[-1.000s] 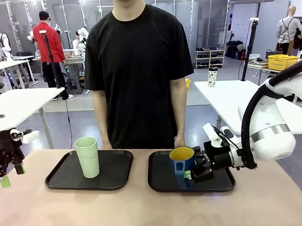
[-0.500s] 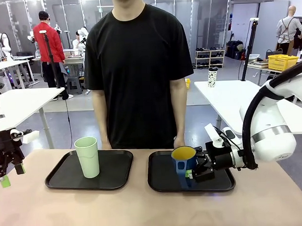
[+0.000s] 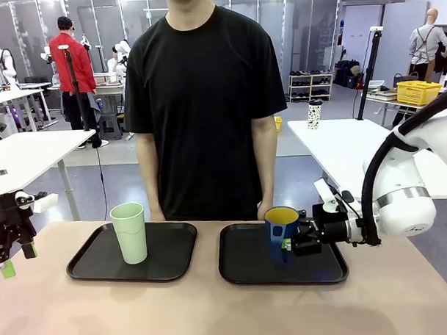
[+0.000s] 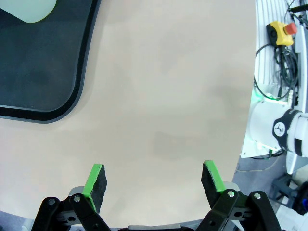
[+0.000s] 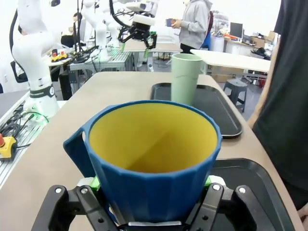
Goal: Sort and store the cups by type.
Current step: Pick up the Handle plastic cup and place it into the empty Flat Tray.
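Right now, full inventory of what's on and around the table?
Tumbler: one, pale green, upright on the left tray.
Mug: one, dark blue with yellow inside, upright over the right tray, clamped in the right end effector.
Trays: two, black, side by side on the table; left tray, right tray.
Table: one, beige.
Spotted cup: one, white with black spots, on a white table behind.
Person: one, black shirt, standing at the far side.
Left end effector: open, green pads, above bare table beside the left tray.
Right end effector: shut on the mug.
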Robot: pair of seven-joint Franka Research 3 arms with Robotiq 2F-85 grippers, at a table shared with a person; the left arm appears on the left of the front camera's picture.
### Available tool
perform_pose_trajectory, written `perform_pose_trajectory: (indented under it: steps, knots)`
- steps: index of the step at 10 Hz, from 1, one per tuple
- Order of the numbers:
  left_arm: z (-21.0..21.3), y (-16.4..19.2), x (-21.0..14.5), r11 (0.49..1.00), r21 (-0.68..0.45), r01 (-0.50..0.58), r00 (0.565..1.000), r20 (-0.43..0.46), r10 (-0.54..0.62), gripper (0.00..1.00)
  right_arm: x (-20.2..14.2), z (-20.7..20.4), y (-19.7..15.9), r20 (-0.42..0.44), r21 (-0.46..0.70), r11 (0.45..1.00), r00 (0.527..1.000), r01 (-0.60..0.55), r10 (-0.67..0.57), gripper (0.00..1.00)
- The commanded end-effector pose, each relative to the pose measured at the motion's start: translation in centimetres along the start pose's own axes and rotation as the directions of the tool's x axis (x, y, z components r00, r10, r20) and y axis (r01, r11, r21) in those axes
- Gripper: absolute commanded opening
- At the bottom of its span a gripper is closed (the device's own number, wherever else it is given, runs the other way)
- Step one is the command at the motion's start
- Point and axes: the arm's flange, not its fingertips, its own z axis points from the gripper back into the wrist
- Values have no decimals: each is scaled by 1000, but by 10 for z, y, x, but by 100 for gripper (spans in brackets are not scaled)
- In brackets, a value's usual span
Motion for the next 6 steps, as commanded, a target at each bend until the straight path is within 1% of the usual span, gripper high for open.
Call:
perform_pose_trajectory:
  steps: [1,2,3,6]
  knots:
    - [1,0,-1,1000,2,8,1000,-3,-8,100,-9,2,-23,51,-21,1000,999,-3,4,75]
    - [1,0,-1,1000,2,8,1000,-3,-8,100,-11,3,-31,71,-21,1000,997,-4,6,75]
    - [1,0,-1,1000,2,8,1000,-3,-8,100,-16,3,-42,74,-33,999,997,0,2,75]
    - [1,0,-1,1000,2,8,1000,-3,-8,100,-26,4,-55,73,-68,998,997,-3,8,75]
